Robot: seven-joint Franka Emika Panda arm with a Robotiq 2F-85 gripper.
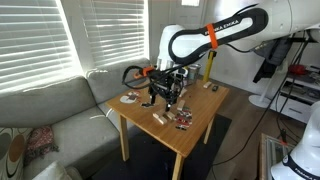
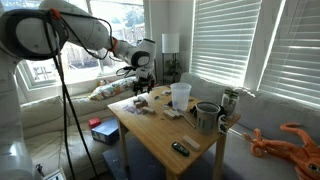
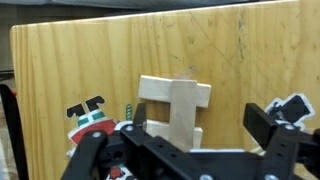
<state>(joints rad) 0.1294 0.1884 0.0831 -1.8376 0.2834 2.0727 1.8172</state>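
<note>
gripper [image 3: 178, 138]: jaws wide apart, gripping nothing, low over table [image 3: 60, 70] | block [image 3: 176, 104]: pale wood, flat on table between the fingers [image 3: 88, 150], touching neither, inward of a corner | toy [image 3: 90, 120]: just beside block | cup [image 2: 180, 95], mug [image 2: 207, 115]: along one table edge, well apart

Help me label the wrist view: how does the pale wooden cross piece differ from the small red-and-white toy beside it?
The wooden cross piece is plain pale wood; the toy is red, white and green. The wooden cross piece is straight-edged and looks no larger than the toy; the toy is rounded. The wooden cross piece lies mid-view, the toy leftward. Both rest on the wooden table.
</note>
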